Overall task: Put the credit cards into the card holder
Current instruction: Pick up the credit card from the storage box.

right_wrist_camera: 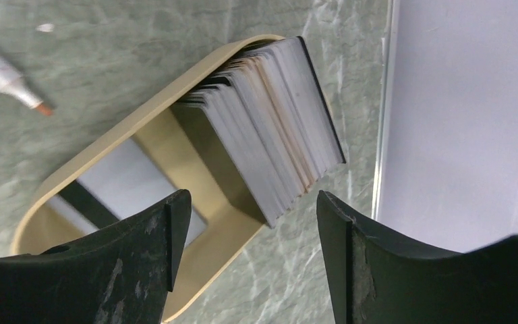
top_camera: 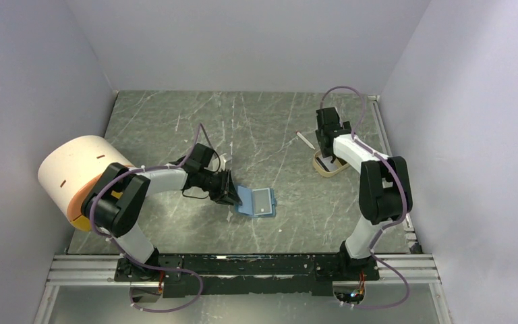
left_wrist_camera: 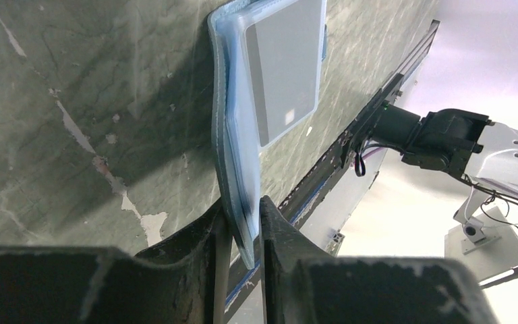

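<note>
The teal-blue card holder [top_camera: 246, 200] lies open at the table's middle, and a pale card [top_camera: 264, 201] is in its right half. My left gripper [top_camera: 233, 192] is shut on the edge of its left flap. In the left wrist view that flap [left_wrist_camera: 236, 135] stands edge-on between the jaws of the left gripper [left_wrist_camera: 244, 209], and the card [left_wrist_camera: 286, 67] shows in the slot beyond. My right gripper [right_wrist_camera: 253, 202] hangs open just above a leaning stack of credit cards [right_wrist_camera: 276, 121] in a tan tray [right_wrist_camera: 128, 121]. It holds nothing. One more card [right_wrist_camera: 128, 182] lies flat in the tray.
A thin white stick [top_camera: 304, 140] lies left of the tan tray [top_camera: 328, 169] at the back right. A big white and orange roll [top_camera: 74, 175] sits at the left edge beside my left arm. Walls enclose three sides, and a metal rail [top_camera: 243, 263] runs along the front.
</note>
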`<move>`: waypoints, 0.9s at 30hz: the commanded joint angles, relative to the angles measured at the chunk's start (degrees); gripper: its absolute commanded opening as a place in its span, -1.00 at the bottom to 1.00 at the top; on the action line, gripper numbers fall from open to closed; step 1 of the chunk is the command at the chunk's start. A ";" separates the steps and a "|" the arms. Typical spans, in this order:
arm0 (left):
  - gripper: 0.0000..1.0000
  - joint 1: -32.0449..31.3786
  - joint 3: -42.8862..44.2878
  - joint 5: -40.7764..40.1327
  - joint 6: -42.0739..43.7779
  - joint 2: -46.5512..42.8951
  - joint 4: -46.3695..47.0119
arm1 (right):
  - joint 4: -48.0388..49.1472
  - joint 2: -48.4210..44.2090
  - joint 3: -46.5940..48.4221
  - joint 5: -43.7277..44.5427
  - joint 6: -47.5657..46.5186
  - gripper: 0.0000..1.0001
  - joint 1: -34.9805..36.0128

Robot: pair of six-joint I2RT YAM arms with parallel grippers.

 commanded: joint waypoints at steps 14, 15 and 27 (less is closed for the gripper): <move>-0.50 0.96 -1.85 2.94 0.02 -0.65 2.53 | -0.51 7.81 4.81 4.32 -5.64 0.32 -3.36; -0.51 0.96 -1.90 2.92 -0.01 -0.58 2.56 | -0.50 7.95 4.90 4.70 -5.64 0.30 -3.46; -0.51 1.05 -1.73 2.53 -0.25 -0.71 2.30 | -1.44 5.33 5.80 4.16 -5.20 0.00 -3.42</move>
